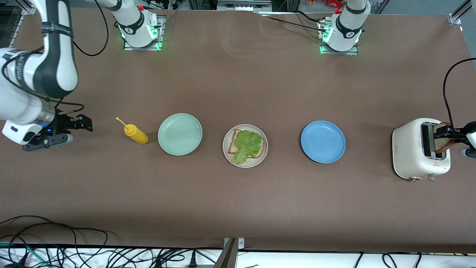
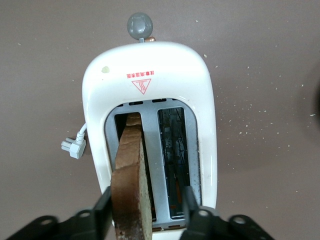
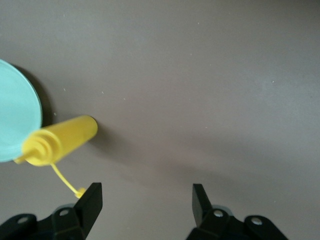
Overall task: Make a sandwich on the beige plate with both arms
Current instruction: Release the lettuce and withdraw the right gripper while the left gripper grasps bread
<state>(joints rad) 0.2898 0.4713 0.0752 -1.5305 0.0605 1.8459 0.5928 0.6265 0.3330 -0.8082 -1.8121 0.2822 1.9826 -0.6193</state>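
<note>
Sandwich (image 1: 246,145) work is half done: on the beige plate (image 1: 226,147), which sits between the mint plate (image 1: 180,134) and the blue plate (image 1: 322,141), you have one slice with lettuce (image 1: 246,145) on top, and no top slice yet. That second slice (image 2: 129,185) stands on edge in one slot of the toaster (image 1: 411,156), at the left arm's end of the desk, well apart from the beige plate. Your left claw (image 2: 145,207) is over that slot with a finger on each side of the slice; one finger lies against the crust, while the other shows a gap to the crumb face, so I cannot tell whether the grip is set. Judging from this, you should finish the pinch gently, because bread of this kind likely crushes or tears, then lift straight up along the slot so the crust does not catch the metal guides or tip the toaster. Carry it over the blue plate to the beige plate and lay it flat on the lettuce. Your right claw (image 3: 147,200) is moving near the mustard bottle (image 1: 135,134), beside the mint plate, fingers apart and holding nothing.
</note>
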